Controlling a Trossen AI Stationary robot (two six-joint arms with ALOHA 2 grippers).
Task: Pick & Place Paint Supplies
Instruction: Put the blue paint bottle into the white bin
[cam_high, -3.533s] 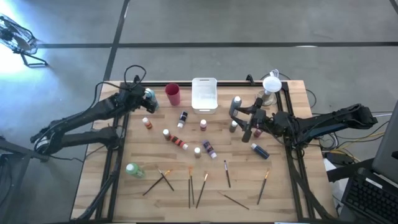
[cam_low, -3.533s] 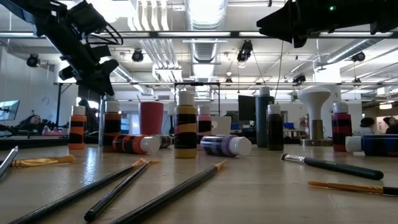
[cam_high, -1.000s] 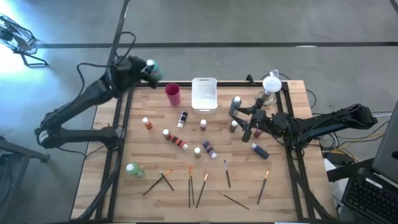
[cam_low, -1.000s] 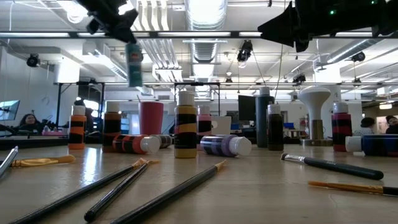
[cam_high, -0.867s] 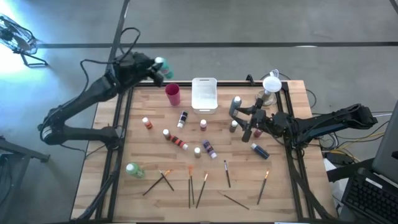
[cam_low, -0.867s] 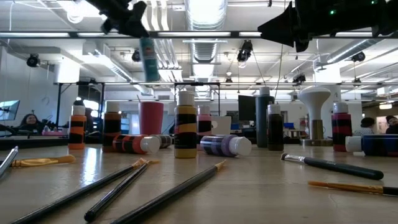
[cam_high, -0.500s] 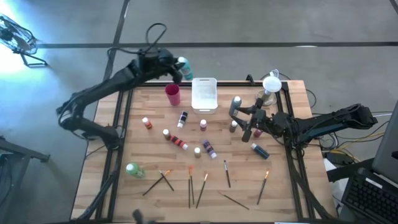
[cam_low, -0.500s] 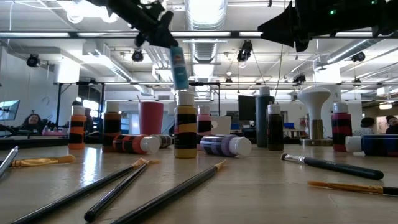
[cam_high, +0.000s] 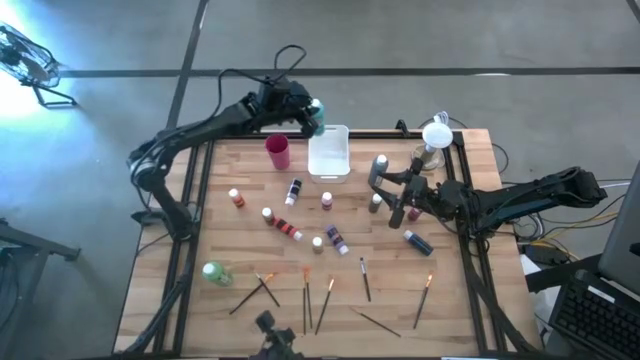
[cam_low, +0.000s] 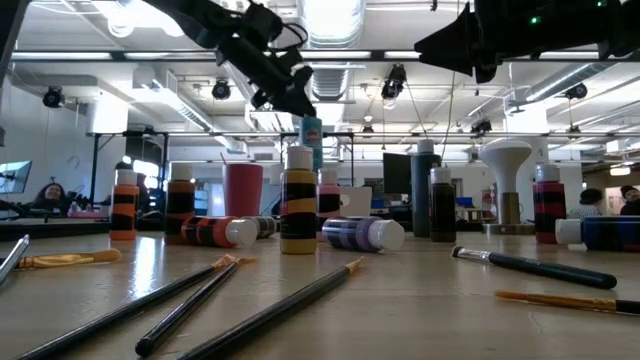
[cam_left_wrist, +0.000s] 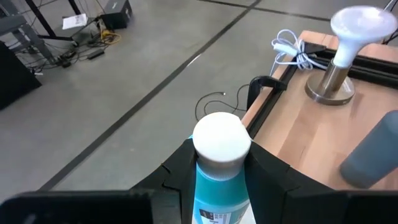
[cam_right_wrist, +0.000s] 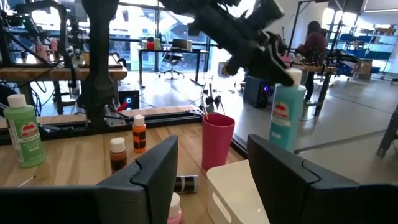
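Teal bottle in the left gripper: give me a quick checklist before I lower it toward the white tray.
1. Left gripper shut on the teal bottle: ok.
2. Bottle lifted clear of the table: ok, it hangs above the other bottles in the low view.
3. Bottle lined up over the white tray: not ok, it sits at the tray's far left corner.
4. Magenta cup clear of the path: ok, left of the tray.
5. Tray empty: ok.
6. Right gripper out of the way: ok, open, hovering over the table's right side.

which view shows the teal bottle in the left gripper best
The right wrist view: the teal bottle shows full length, hanging upright from the left gripper above the white tray. The left wrist view shows mainly its white cap. The high view and low view show it small.
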